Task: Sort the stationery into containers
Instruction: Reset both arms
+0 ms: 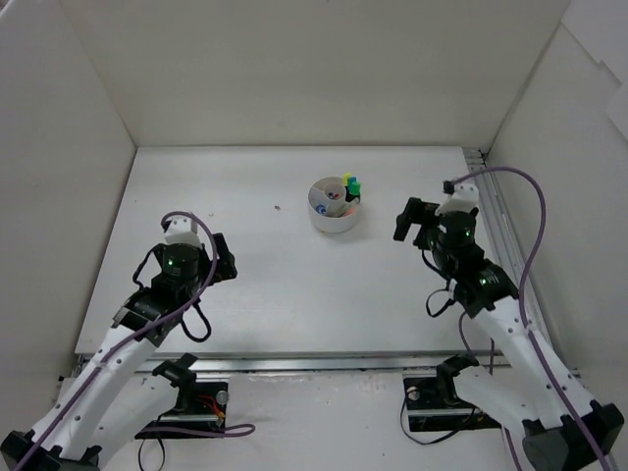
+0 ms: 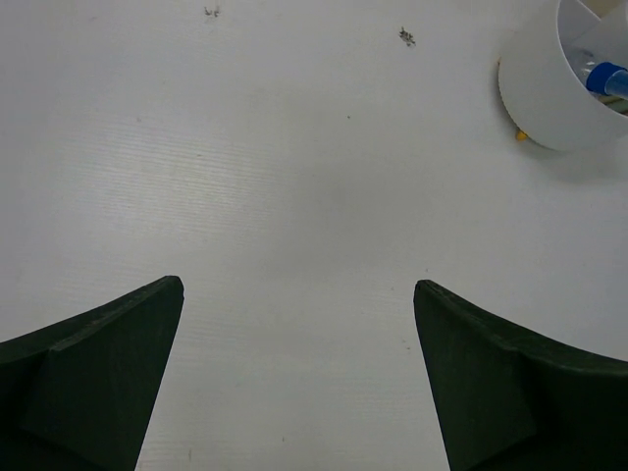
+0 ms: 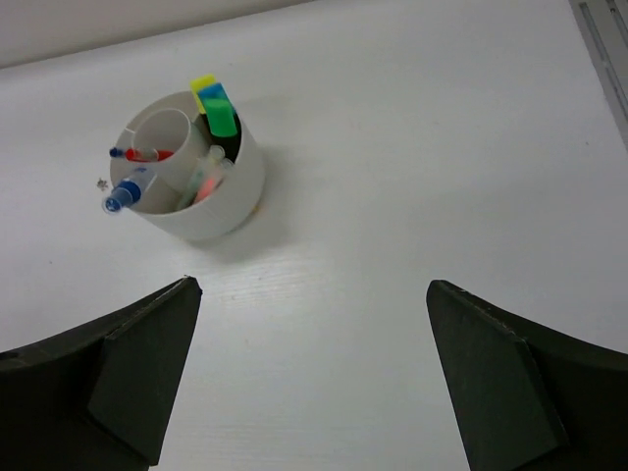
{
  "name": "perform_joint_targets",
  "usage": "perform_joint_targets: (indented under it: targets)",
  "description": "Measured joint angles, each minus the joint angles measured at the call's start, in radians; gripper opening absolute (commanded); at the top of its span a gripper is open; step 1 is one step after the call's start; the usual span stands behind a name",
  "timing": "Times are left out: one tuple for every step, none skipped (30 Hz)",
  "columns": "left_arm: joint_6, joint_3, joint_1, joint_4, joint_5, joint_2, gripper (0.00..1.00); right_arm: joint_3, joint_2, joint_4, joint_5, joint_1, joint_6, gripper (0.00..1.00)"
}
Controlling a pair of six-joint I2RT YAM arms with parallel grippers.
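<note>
Round white tub (image 3: 211, 211), upright on table (image 1: 245, 196). Holds highlighters (image 3: 216, 106) with yellow, blue and green caps above its rim, a blue-capped tube (image 3: 128, 191) and thin pens (image 3: 142, 154) in other compartments. Right of tub, apart: right gripper (image 3: 314, 286), spread wide, gripping nothing. Left and nearer than tub, well apart: left gripper (image 2: 298, 286), likewise wide and bare.
</note>
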Motion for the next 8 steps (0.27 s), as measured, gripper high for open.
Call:
perform_joint_targets:
  targets:
    - [-0.007, 0.002, 0.0, -0.015, -0.014, -0.017, 1.0, -0.043, -0.055, -0.018, 0.012, 0.0, 0.014, 0.98]
    - [-0.013, 0.003, 0.0, -0.027, -0.027, -0.03, 1.0, -0.076, -0.108, -0.041, 0.022, 0.0, 0.026, 0.98]
    - [-0.021, 0.006, 0.0, -0.041, -0.039, -0.044, 1.0, -0.1, -0.156, -0.06, 0.034, 0.0, 0.037, 0.98]
    - [-0.027, 0.008, 0.0, -0.051, -0.05, -0.056, 1.0, -0.114, -0.202, -0.079, 0.045, 0.0, 0.045, 0.98]
    - [-0.03, 0.011, 0.0, -0.061, -0.059, -0.064, 1.0, -0.124, -0.24, -0.091, 0.055, 0.0, 0.051, 0.98]
    - [-0.034, 0.015, 0.0, -0.071, -0.071, -0.071, 1.0, -0.128, -0.269, -0.104, 0.066, 0.0, 0.059, 0.98]
    - [-0.036, 0.019, 0.0, -0.08, -0.079, -0.076, 1.0, -0.128, -0.302, -0.117, 0.079, 0.0, 0.065, 0.98]
    - [-0.039, 0.024, 0.0, -0.089, -0.085, -0.079, 1.0, -0.128, -0.327, -0.124, 0.09, 0.0, 0.069, 0.98]
